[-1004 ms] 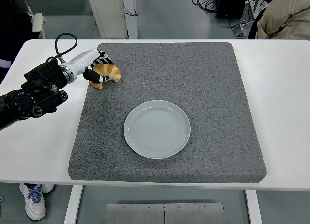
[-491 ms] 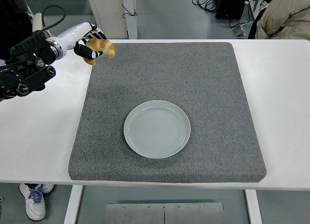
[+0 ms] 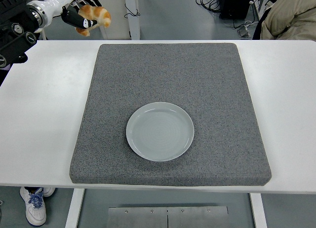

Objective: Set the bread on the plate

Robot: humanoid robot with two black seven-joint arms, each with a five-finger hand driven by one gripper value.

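White table (image 3: 42,114) carried a grey mat (image 3: 170,80) over most of its middle. Pale round plate (image 3: 160,131) sat on the mat, toward its near half, nothing on it. Left arm entered at the far left corner; left hand (image 3: 79,15) was clamped on the bread (image 3: 95,14), a golden-brown piece held in the air high above the table's far left part, well apart from the plate. A person's sleeve (image 3: 291,13) showed far right

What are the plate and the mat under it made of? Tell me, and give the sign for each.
Plate: likely glazed ceramic, pale grey-green, with a soft sheen and faint concentric rings. Mat: looks like felt or low-pile carpet, with a speckled grey, matte, fuzzy surface and rounded corners.
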